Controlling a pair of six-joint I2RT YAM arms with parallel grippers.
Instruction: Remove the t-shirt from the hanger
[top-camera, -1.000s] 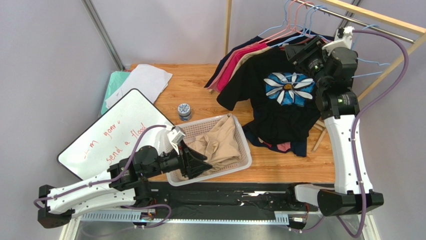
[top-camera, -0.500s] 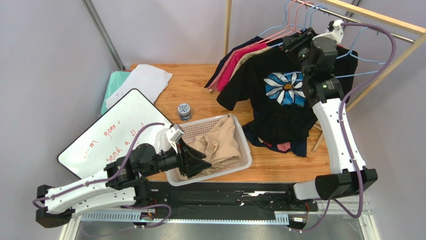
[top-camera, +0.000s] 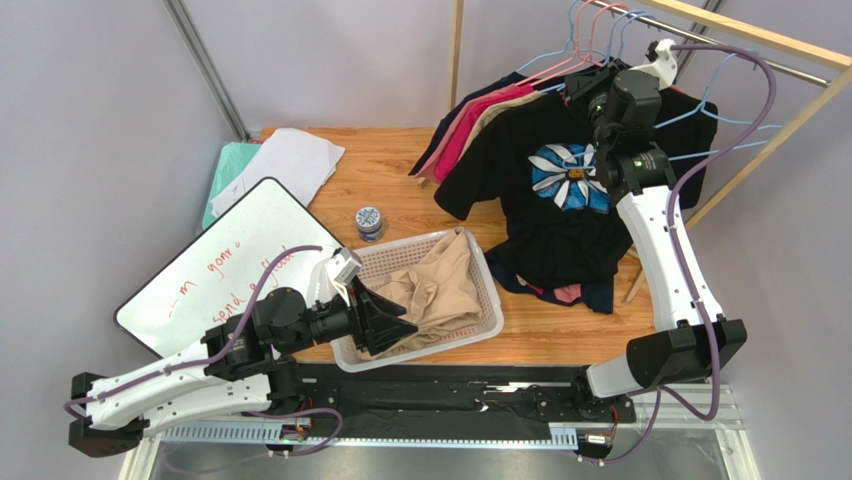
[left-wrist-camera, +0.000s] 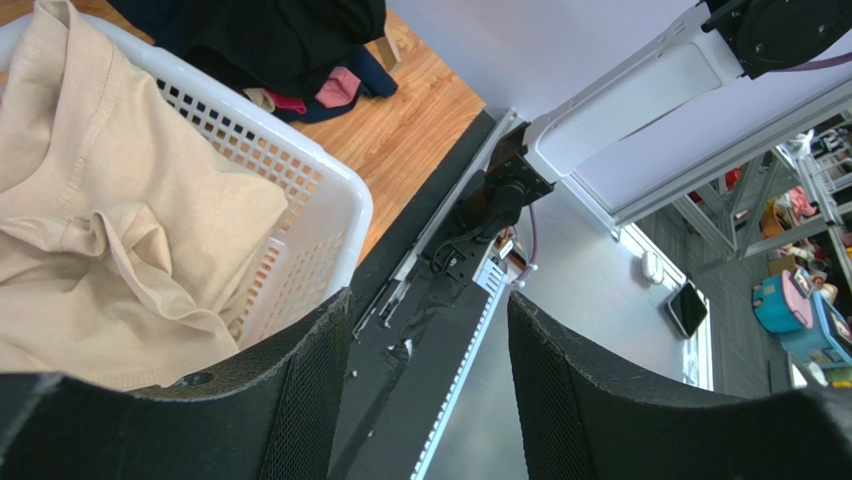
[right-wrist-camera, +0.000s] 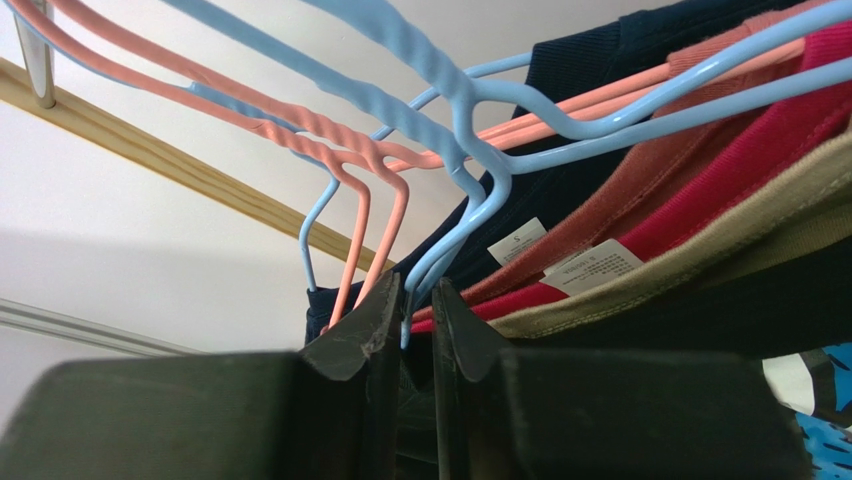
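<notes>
You cannot tell whether the right gripper (right-wrist-camera: 413, 300) pinches the blue hanger (right-wrist-camera: 430, 65); its neck vanishes between the fingertips.

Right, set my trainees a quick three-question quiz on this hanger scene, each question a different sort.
1. True or false: the left pincer holds the beige shirt.
2. Which lies between the fingers of the right pincer? A pink hanger; B blue hanger; C shirt label.
3. Fill in: the beige shirt lies in the white ____.
Key: 1 false, it is open and empty; 2 B; 3 basket.
</notes>
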